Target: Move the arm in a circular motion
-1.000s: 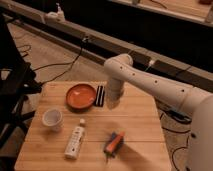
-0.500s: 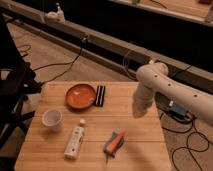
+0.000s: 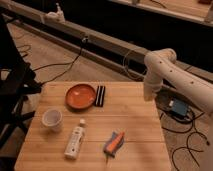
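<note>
The claw [image 3: 149, 95] is at the lower end of the arm [image 3: 172, 75], and it hangs at the right edge of the table [image 3: 140, 145], near the far right corner. I cannot tell how it stands or if it has hold of anything; I see nothing of the table's things close to it. The arm is white and thick, with small dark dots on it. It comes into the view from the right side, rises to a rounded joint above the table corner, and then one segment goes straight down to the claw.

On the wooden table I see an orange bowl [image 3: 80, 96] in the far middle part. Just beside it, on its right, lies a flat black object [image 3: 100, 95] with two dark strips. Near the left edge stands a white cup [image 3: 52, 119]. A white bottle [image 3: 75, 140] lies on its side in the near middle part, with the cap pointing away from me. To the right of the bottle lies a small tool [image 3: 114, 144] in orange and blue colour. All these things are well apart from the claw.

On the floor to the right of the table there is a small blue box [image 3: 177, 107] with black cables around it.
</note>
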